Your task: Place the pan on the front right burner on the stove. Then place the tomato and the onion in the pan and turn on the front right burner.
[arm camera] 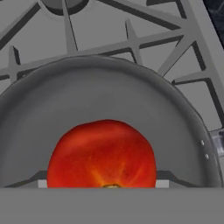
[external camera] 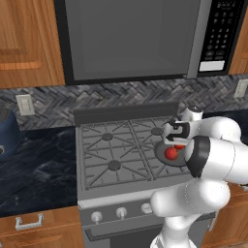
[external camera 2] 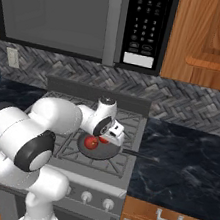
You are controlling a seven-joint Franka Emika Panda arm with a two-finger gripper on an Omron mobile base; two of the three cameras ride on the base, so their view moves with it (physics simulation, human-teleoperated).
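While the arm bends over the pan [external camera 2: 97,150], fingers [external camera 2: 103,140] straddle the tomato [arm camera: 101,154], spread.

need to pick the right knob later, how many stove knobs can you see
3 in the left base view: knobs and along the stove front. The arm hides the row's right end, so more are likely hidden there.

Glossy white rounded arm [external camera: 213,160] segments, black joint bands
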